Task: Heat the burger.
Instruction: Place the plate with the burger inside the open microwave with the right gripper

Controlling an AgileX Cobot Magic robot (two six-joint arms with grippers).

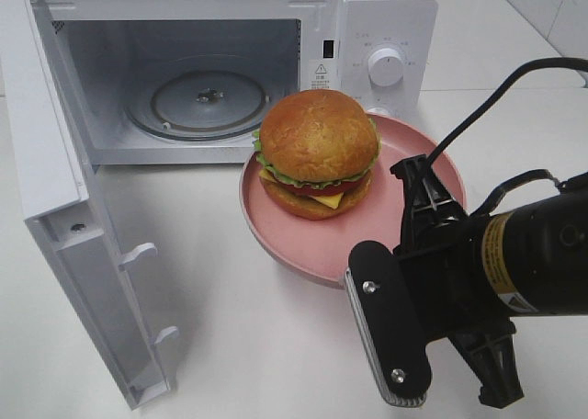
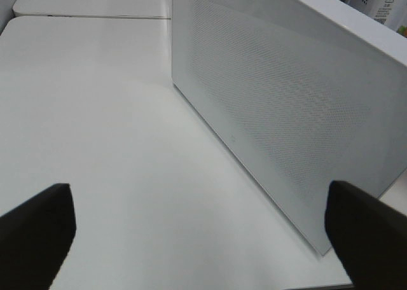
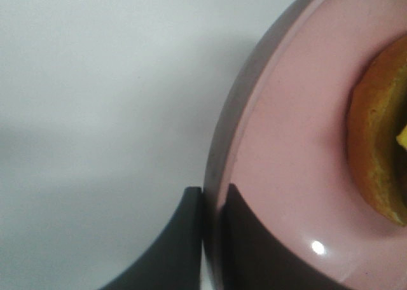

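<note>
- Burger [image 1: 317, 152], round, with a glossy golden-brown bun, green lettuce, red tomato and yellow cheese, sits on a pink round plate [image 1: 285, 240] just in front of the open white microwave oven [image 1: 386, 24].
- Writing: a warning-triangle label beside the oven cavity and the marks around the white dial [image 1: 386, 66] are too small to read, as is the yellow label on the right arm.
- Inside the oven lies only a round glass turntable [image 1: 207, 102]; the white door [image 1: 55, 162] stands swung wide.
- Right gripper [image 3: 213, 201] is pinched onto the plate's rim, one finger on each side.
- Left gripper [image 2: 198, 194] is spread wide with nothing in it, above the white table [image 2: 95, 112] beside the door's perforated outer face.
</note>
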